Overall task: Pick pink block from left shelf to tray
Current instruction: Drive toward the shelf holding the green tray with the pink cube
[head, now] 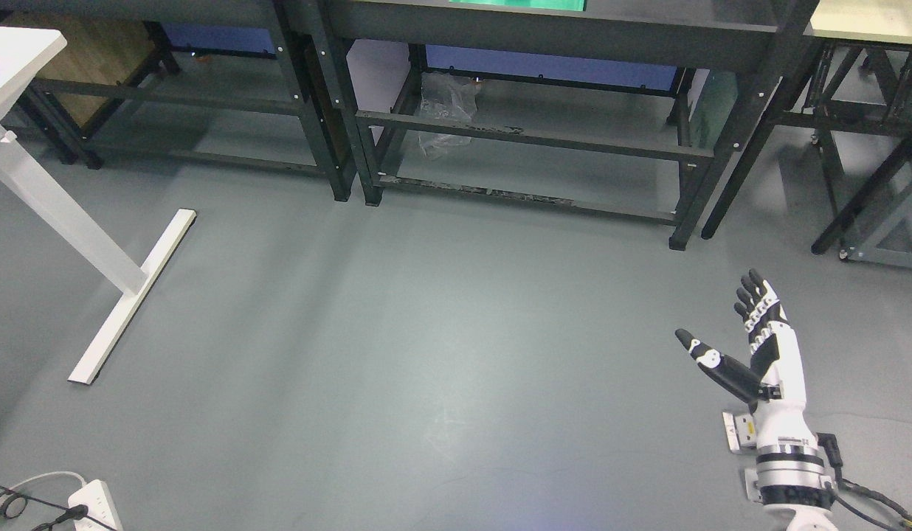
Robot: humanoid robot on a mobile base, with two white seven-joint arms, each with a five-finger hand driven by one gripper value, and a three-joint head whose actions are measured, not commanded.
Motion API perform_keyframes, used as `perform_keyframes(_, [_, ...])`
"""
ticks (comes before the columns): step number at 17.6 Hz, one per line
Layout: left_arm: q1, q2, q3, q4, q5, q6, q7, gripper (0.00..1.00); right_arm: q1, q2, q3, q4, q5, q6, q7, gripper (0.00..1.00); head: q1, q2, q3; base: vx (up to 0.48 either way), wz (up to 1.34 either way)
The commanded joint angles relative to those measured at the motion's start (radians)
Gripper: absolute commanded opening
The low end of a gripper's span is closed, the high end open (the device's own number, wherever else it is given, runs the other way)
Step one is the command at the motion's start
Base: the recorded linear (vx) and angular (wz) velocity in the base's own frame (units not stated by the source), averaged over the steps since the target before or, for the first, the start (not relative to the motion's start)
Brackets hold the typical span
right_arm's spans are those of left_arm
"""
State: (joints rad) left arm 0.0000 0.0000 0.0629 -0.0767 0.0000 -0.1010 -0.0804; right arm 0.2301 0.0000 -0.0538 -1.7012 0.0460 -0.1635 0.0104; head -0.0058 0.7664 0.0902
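The robot's right hand rises at four o'clock over bare grey floor, fingers straight and thumb spread wide, holding nothing; the left hand is out of view. No pink block or shelf shows, only the edge of a green tray and dark workbench frames at twelve o'clock and a white table leg at nine. The task seems barely begun: the robot probably must first turn left to find the shelf.

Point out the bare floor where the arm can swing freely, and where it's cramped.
Widest free patch: the grey floor between the white table foot, the dark shelf legs and the open right hand. Crowded: under the shelves, with crossbars and a plastic bag, and the lower left corner, with a power strip and cables.
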Motion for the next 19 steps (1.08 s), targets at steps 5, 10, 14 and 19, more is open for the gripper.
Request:
perform_keyframes(5, [0.009,0.017,0.000,0.000,-0.002,0.000,0.001,1.00,0.000,-0.017,0.000,0.000,0.000,-0.001,0.000,1.00,0.0000,0.000,0.000,0.000,0.00])
perform_keyframes(10, [0.009,0.017,0.000,0.000,-0.002,0.000,0.001,1.00,0.000,-0.017,0.000,0.000,-0.002,-0.004,0.003,1.00,0.0000,0.000,0.000,0.000,0.00])
perform_keyframes(14, [0.009,0.017,0.000,0.000,-0.002,0.001,0.001,1.00,0.000,-0.017,-0.001,0.002,-0.011,0.002,0.002,1.00,0.0000,0.000,0.000,0.005,0.00])
perform_keyframes(19, [0.009,0.017,0.000,0.000,-0.002,0.000,0.001,1.00,-0.012,-0.017,0.009,0.002,0.158,-0.007,-0.030,1.00,0.0000,0.000,0.000,0.052,0.00])
